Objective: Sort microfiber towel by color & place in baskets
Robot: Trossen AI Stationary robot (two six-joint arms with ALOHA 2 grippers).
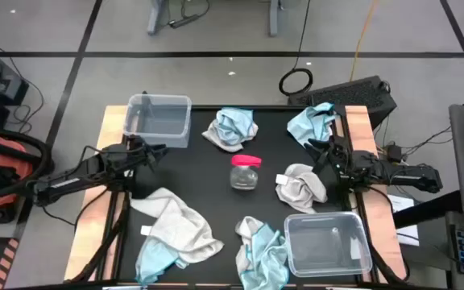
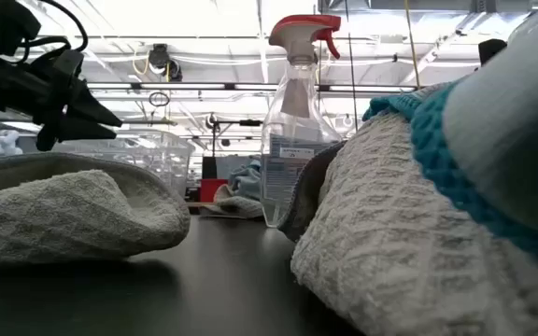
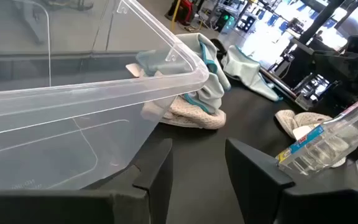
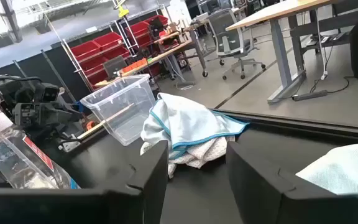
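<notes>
Both end effectors [image 1: 153, 151] [image 1: 319, 150] parted, empty, over bare table [image 1: 200, 169] between towels [image 1: 232, 127].

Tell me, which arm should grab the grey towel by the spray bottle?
Probably the right. Its end effector is open and empty, right beside the grey towel. The left end effector sits far across, by the other bin.
</notes>
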